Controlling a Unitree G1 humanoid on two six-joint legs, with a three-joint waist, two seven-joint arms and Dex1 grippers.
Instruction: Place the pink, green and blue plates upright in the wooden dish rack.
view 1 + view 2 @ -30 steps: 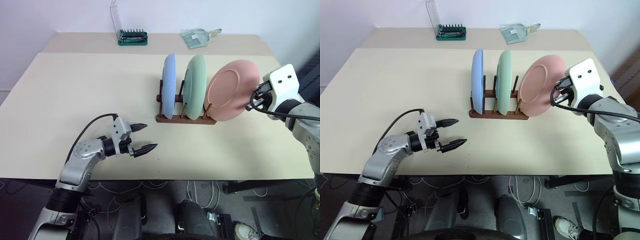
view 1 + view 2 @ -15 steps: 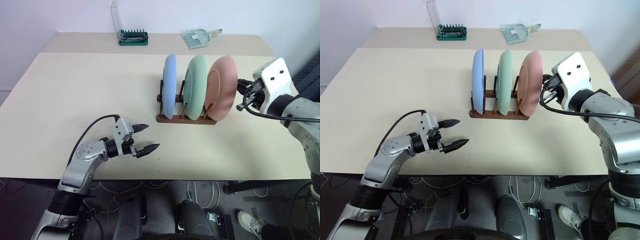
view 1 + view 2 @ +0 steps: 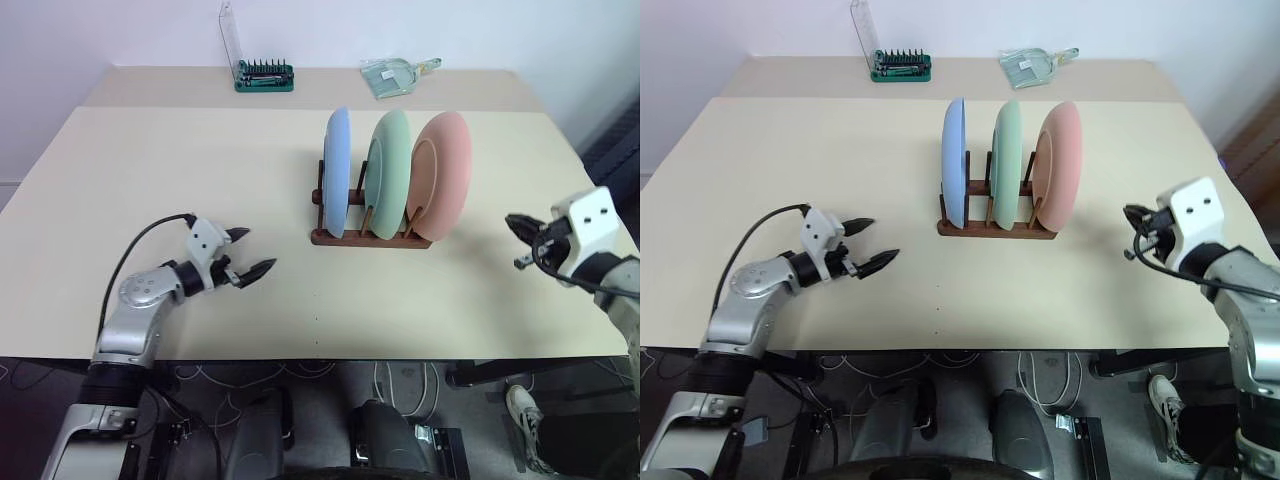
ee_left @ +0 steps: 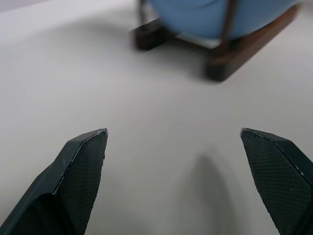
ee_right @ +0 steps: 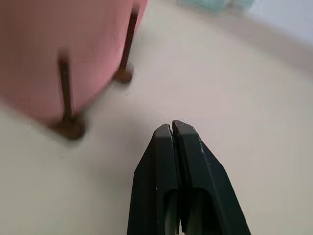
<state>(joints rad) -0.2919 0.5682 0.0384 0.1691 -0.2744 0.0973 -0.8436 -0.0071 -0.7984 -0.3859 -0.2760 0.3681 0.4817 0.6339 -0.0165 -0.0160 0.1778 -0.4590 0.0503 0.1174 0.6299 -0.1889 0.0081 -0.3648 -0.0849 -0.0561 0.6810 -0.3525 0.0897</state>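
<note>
A cream tabletop [image 3: 150, 160] carries the wooden rack [image 3: 370, 238], its pegs holding the blue plate [image 3: 337, 172], green plate [image 3: 390, 172] and pink plate [image 3: 443, 175] on edge. Left tool [image 3: 247, 252], fingers apart, and right tool [image 3: 516, 224], pinched together, stand clear, empty.

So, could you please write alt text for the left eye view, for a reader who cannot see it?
Blue plate, green plate and pink plate stand upright in a wooden dish rack on a beige table. The open left gripper and shut right gripper hover apart from the rack, both empty.
</note>
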